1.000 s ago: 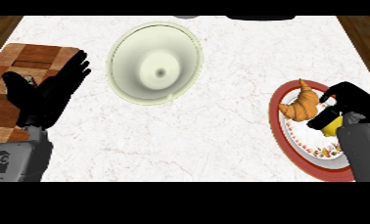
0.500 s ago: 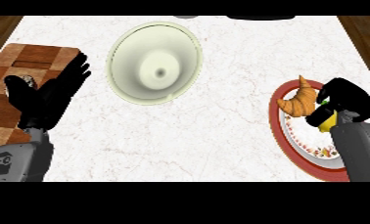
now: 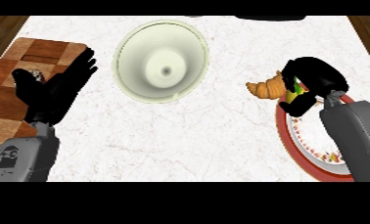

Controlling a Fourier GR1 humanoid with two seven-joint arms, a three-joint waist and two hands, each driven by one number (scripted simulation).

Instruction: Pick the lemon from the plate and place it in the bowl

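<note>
My right hand (image 3: 312, 80) hangs over the left rim of the red-rimmed plate (image 3: 288, 137), fingers curled round the lemon (image 3: 295, 92), of which only a yellow-green sliver shows. A brown croissant (image 3: 265, 87) sticks out from the hand's left side, beyond the plate's rim; I cannot tell whether the hand holds it too. The pale green bowl (image 3: 162, 61) stands at the upper middle of the counter, well left of the hand. My left hand (image 3: 52, 90) rests open at the left, fingers up.
A checkered wooden board (image 3: 45, 54) lies under the left hand, with a small grey object (image 3: 34, 75) on it. A dark object (image 3: 271, 17) shows at the counter's far edge. White marbled counter lies between bowl and plate.
My right hand has risen and moved left off the plate's middle with the lemon. The croissant has moved left with it, past the plate's rim. The left hand has hardly moved.
</note>
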